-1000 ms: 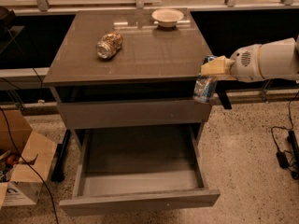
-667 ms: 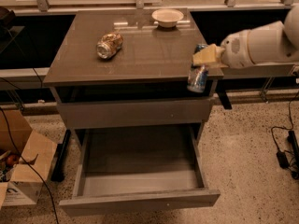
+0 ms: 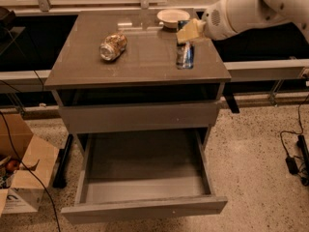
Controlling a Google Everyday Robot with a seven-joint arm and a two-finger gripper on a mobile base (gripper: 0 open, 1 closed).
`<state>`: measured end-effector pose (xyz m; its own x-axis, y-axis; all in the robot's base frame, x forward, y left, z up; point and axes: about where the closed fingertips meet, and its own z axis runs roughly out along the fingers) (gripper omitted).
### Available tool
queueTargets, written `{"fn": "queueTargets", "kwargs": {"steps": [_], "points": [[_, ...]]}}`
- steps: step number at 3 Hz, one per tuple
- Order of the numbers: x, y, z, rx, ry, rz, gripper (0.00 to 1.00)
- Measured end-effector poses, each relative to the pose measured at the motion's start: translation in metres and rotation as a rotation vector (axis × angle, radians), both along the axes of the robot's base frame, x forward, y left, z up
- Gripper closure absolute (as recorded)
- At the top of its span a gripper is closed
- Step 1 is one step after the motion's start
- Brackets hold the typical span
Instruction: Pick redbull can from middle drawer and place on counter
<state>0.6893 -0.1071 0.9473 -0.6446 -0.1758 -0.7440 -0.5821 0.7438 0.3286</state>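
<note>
— Where was the gripper?

— The tan two-finger gripper (image 3: 188, 32), on the end of the white arm (image 3: 241, 8), reached in from the right and hung over the right part of the glossy grey-brown rectangular counter (image 3: 145, 66).

— And its fingers?

— They were clamped around the top of the slim blue-and-silver redbull can (image 3: 185, 57), which stood upright beneath them, near the counter's right edge. Whether its base touched the surface I could not tell.

— What about the middle drawer?

— The wide, shallow grey-brown middle drawer (image 3: 145, 208) was pulled out towards the near side, bare grey floor showing, below a plain grey front panel (image 3: 140, 117).

— Anything else?

— A fatter gold-brown can (image 3: 113, 46) lay on its side to the left, well apart from the redbull can. A small white bowl (image 3: 173, 17) sat at the far edge, near the gripper. A cardboard box (image 3: 24, 178) stood on the floor at the near left.
</note>
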Motion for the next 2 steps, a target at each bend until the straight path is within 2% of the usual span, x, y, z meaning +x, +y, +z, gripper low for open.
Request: {"fn": "queueTargets", "kwargs": {"steps": [1,2], "points": [[0.028,0.024,-0.007,-0.048,-0.001,0.040,0.81],[0.058,0.038,-0.031,-0.088,0.037,0.046,0.50]]}}
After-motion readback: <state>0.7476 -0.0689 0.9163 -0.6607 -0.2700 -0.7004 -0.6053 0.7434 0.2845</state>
